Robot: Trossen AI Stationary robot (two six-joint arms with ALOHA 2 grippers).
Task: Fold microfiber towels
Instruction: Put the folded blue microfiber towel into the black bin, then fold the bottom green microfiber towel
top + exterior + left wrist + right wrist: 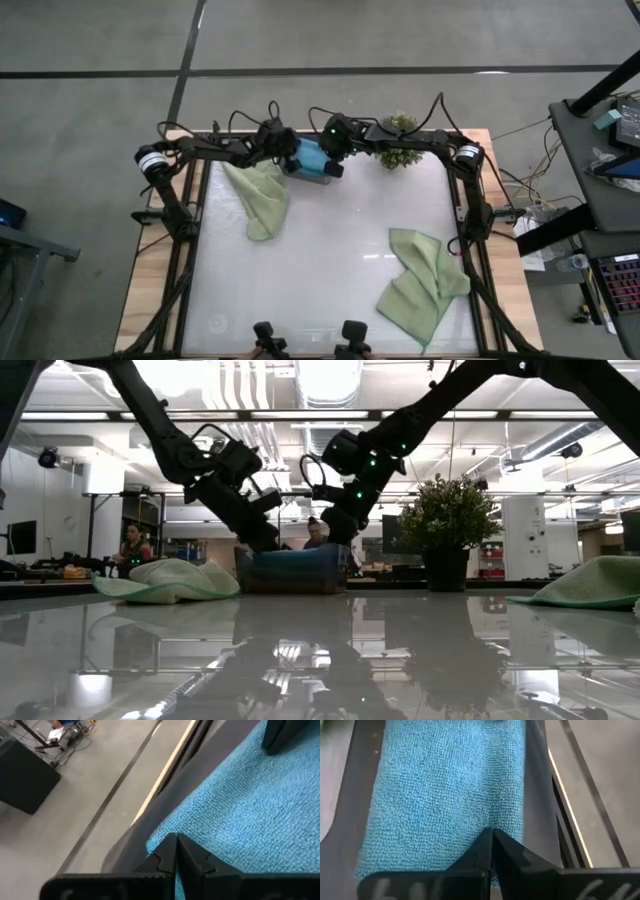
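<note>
Glossy white tabletop (320,270), workshop floor all round it, and you had both arms reaching to the top centre of the overhead frame. Your left gripper (283,148) and right gripper (330,150) sat over the blue towel (312,158), which lay folded inside the dark tray (318,176) at the table's far edge, just left of the potted plant (398,140).

In both wrist views the fingers were pressed tip to tip, right down at the blue pile; whether a pinch of cloth was caught between them I couldn't tell. From table height the blue towel (292,565) looked settled in the tray, both grippers low on it.

So my read: you were at the stowing step, one folded towel being tucked or patted into place.

Two green towels were still unfolded. One lay crumpled (260,197) left of centre, just below the tray; the other sprawled (420,285) at the lower right, well apart.

Next move, as I judged it: lift both grippers clear of the tray without dragging the blue towel out, open up, then go for a corner of the nearer green one. That cloth was rumpled, so finding a clean edge would take care.
</note>
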